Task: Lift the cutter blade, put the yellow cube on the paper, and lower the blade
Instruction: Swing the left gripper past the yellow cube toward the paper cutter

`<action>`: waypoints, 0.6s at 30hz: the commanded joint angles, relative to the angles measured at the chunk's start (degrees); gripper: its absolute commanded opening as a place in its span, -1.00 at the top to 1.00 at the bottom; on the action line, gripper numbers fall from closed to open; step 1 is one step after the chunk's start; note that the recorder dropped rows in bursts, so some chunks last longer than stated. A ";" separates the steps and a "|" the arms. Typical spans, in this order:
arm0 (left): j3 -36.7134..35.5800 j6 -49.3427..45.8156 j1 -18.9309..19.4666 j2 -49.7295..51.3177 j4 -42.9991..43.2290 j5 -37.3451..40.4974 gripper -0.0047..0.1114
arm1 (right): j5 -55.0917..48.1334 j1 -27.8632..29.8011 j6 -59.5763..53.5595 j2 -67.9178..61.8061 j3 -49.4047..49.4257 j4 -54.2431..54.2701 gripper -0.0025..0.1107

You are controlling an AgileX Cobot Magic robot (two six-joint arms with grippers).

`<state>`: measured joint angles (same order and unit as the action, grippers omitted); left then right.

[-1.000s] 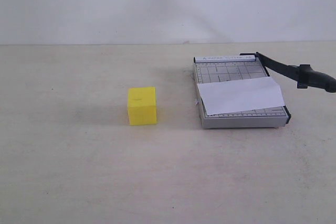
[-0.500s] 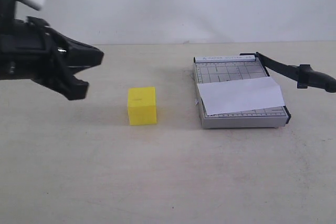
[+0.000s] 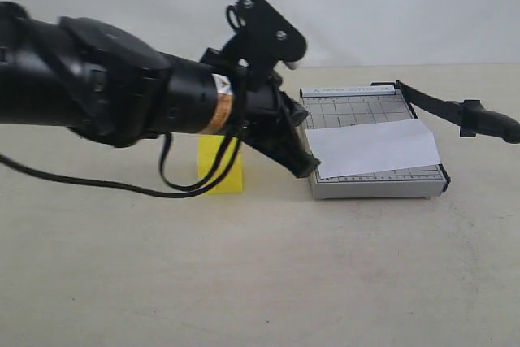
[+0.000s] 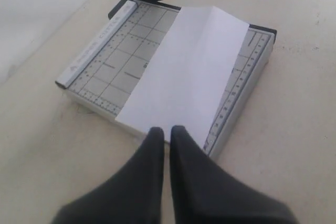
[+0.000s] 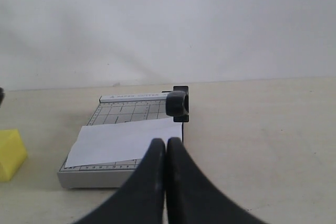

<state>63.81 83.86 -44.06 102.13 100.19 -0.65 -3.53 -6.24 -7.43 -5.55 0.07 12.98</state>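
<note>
Right, the only thing here that carries anything is the small grey gridded trimmer base [image 3: 357, 107], and on it I see one plain white rectangular sheet of paper [image 3: 374, 148]. The sheet lies flat across the nearer half of the grid and overhangs the base a little on both the left and right sides. Nothing rests on the sheet. The long black cutter blade with its thick rounded handle [image 3: 443, 109] is lifted off the board, rising from its hinge at the far corner, with the handle end out past the right side of the base. The bright yellow solid cube [image 3: 213, 160] sits on the pale bench [image 3: 244, 274] to the left of the trimmer and apart from it, partly hidden in the exterior view behind my left arm and its looping black cable. By my count: one cube, one sheet, one trimmer with one blade, two tools. The left tool [image 4: 164, 131] has its two dark fingers drawn together with only a thin slit between them and nothing gripped; its tip is at the left edge of the paper, though I cannot tell whether it touches. The right tool [image 5: 166, 143] has its fingers pressed together on nothing, pointing at the trimmer from short of it.
</note>
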 commanded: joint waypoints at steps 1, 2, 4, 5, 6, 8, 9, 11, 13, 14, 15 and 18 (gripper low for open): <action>9.21 0.06 -2.42 8.36 -0.24 2.26 0.84 | 0.30 -0.08 -0.15 0.34 -0.07 -0.27 0.96; 11.19 0.06 -2.68 10.12 -0.24 2.26 0.84 | 0.30 -0.08 -0.15 0.34 -0.07 -0.27 0.96; 14.24 0.53 -3.18 12.95 -0.24 2.37 0.84 | 0.47 -0.08 -0.15 0.34 -0.07 -0.18 0.96; 15.77 1.34 -3.20 14.38 -0.24 2.37 0.84 | 0.54 -0.08 -0.15 0.34 -0.07 -0.18 0.96; 17.13 2.42 -3.32 15.66 -0.24 2.37 0.84 | 0.54 -0.08 -0.15 0.34 -0.07 -0.18 0.96; 19.11 3.74 -3.32 17.74 -0.24 2.24 0.84 | 0.54 -0.08 -0.15 0.34 -0.07 -0.18 0.96; 19.98 4.06 -3.32 18.54 -0.24 2.24 0.84 | 0.54 -0.08 -0.15 0.34 -0.07 -0.18 0.96; 21.20 4.65 -3.32 19.68 -0.24 2.24 0.84 | 0.54 -0.08 -0.15 0.34 -0.07 -0.18 0.96; 21.90 4.78 -3.32 20.48 -0.24 2.24 0.84 | 0.54 -0.08 -0.15 0.34 -0.07 -0.18 0.96; 22.05 4.78 -3.32 20.76 -0.24 2.24 0.84 | 0.54 -0.08 -0.15 0.34 -0.07 -0.18 0.96; 22.15 5.00 -3.32 21.04 -0.24 2.24 0.84 | 0.54 -0.08 -0.15 0.34 -0.07 -0.18 0.96; 22.15 6.36 -3.32 21.19 -0.24 1.39 0.84 | 0.54 -0.08 -0.15 0.34 -0.07 -0.18 0.96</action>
<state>85.53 88.36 -47.08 123.28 100.19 0.96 -3.53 -6.24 -7.43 -5.55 0.07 12.98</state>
